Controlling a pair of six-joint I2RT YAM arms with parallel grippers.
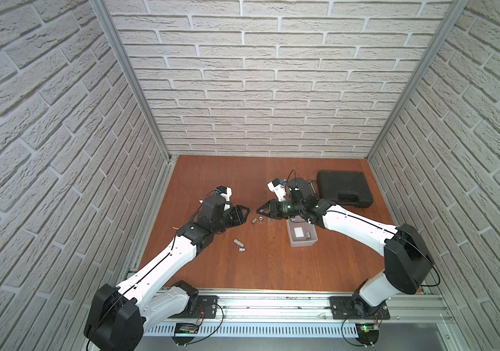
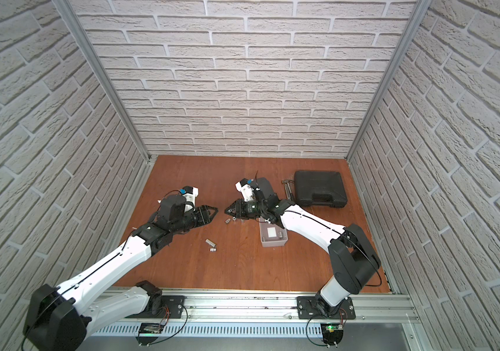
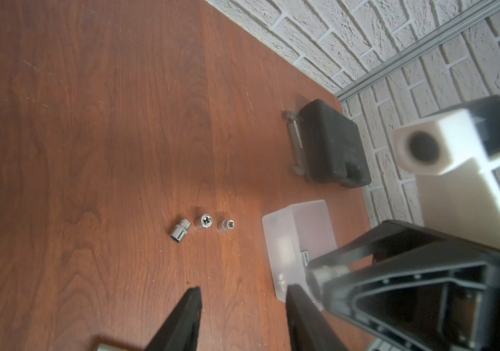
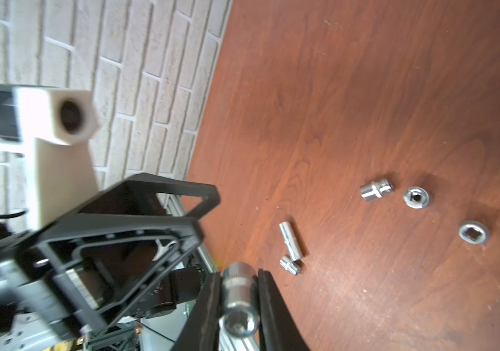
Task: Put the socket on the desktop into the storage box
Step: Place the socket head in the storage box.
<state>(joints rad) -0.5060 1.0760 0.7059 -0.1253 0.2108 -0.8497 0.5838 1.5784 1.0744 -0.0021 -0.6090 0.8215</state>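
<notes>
Socket [image 4: 238,304] — a chrome one — sits clamped between the two black fingers of the right gripper [image 4: 239,275], held above the desktop [image 1: 273,267] near a row of three loose sockets [image 1: 261,218] and just beside the storage box [image 1: 303,243]. The left gripper [image 3: 242,291] faces it almost tip to tip, jaws parted and empty — two more sockets [image 1: 238,242] lie nearer the front edge.
</notes>
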